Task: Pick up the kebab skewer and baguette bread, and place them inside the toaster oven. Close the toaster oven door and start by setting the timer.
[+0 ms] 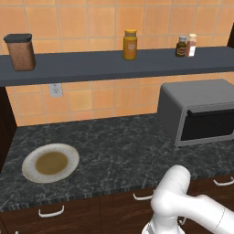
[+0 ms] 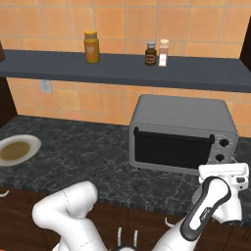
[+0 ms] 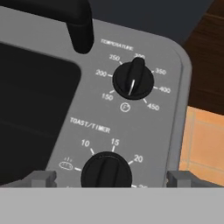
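The gripper [image 3: 106,178] is spread wide and has hold of nothing: its two grey fingertips [image 3: 41,178] stand at either side of the hand view's lower edge, with the toast/timer knob [image 3: 106,171] between them but touching neither. In the right base view the hand [image 2: 223,172] hangs just in front of the control panel of the toaster oven [image 2: 180,133], at about 4 o'clock from the oven's middle. At 12 o'clock from the timer knob sits the temperature knob [image 3: 133,80], its white mark pointing down (between the 150 and 450 marks). The dark bar handle [image 3: 78,24] crosses the top of the hand view, at 11 o'clock from the temperature knob.

The toaster oven door [image 2: 173,148] is shut, its dark glass flush with the grey frame. Nothing can be made out behind the glass, so I cannot tell where the skewer and the baguette are.

The oven stands on a dark marbled counter [image 1: 119,146] against an orange tiled wall [image 1: 87,20]. A white plate [image 1: 50,162] with a brownish centre lies bare at the counter's left end, well apart from the oven, at 9 o'clock from it. Above runs a dark shelf [image 1: 105,64] carrying a brown canister [image 1: 20,51], a yellow jar [image 1: 130,45] and two small bottles [image 1: 186,46]. A wall socket [image 1: 55,89] sits under the shelf, at 12 o'clock from the plate. Dark wood drawers with pale handles [image 1: 51,212] front the counter.
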{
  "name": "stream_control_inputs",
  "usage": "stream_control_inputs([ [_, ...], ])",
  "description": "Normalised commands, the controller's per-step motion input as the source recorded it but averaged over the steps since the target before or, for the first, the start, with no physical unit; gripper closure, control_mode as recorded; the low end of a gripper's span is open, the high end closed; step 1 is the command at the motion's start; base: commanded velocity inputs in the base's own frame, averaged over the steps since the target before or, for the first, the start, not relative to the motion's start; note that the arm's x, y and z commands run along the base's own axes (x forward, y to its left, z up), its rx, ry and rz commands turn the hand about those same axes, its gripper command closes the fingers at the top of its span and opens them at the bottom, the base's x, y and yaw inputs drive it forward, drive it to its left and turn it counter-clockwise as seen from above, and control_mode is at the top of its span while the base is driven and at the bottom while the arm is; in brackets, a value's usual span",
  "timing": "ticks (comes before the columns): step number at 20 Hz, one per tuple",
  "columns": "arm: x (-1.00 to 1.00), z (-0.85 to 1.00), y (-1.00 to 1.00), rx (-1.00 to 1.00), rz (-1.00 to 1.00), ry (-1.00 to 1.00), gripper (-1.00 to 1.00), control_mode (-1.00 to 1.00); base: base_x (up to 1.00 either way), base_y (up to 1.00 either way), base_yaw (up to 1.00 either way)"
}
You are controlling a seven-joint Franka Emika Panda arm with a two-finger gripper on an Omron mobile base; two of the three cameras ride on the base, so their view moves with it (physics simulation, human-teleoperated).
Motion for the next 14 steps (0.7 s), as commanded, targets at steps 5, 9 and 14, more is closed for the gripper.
stream_control_inputs([
  [5, 0.02, 0.00, 0.02, -0.01, -0.02, 0.00, 1.00, -1.00, 0.00, 0.00, 0.00],
  [9, 0.00, 0.00, 0.04, -0.02, -0.05, 0.00, 1.00, -1.00, 0.00, 0.00, 0.00],
  [14, 0.00, 0.04, 0.10, -0.02, -0.04, 0.01, 1.00, -1.00, 0.00, 0.00, 0.00],
])
